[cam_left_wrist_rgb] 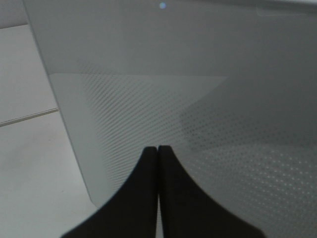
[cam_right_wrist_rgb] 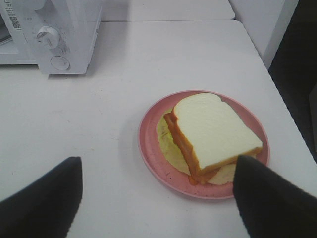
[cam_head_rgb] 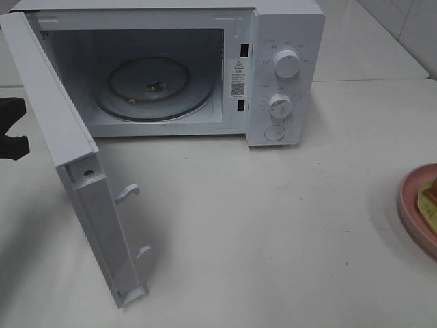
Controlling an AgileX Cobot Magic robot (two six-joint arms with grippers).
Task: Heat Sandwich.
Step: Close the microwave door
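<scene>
The sandwich (cam_right_wrist_rgb: 213, 131), white bread with a reddish filling and pale lettuce, lies on a round pink plate (cam_right_wrist_rgb: 148, 144) on the white table. In the high view only a sliver of the sandwich (cam_head_rgb: 431, 198) and of the plate (cam_head_rgb: 413, 205) shows, at the right edge. My right gripper (cam_right_wrist_rgb: 158, 161) hovers just short of the plate, open wide, one finger (cam_right_wrist_rgb: 49, 198) on each side and nothing between them. The microwave (cam_head_rgb: 287, 41) stands at the back with its door (cam_head_rgb: 82, 171) swung partly open. My left gripper (cam_left_wrist_rgb: 157, 148) is shut and empty, close against the door's outer face.
Inside the microwave lies a bare glass turntable (cam_head_rgb: 153, 89). Two knobs (cam_head_rgb: 285, 63) and a button sit on its right panel. The open door juts toward the table's front left. Part of my left arm (cam_head_rgb: 12, 130) shows black behind the door at the left edge.
</scene>
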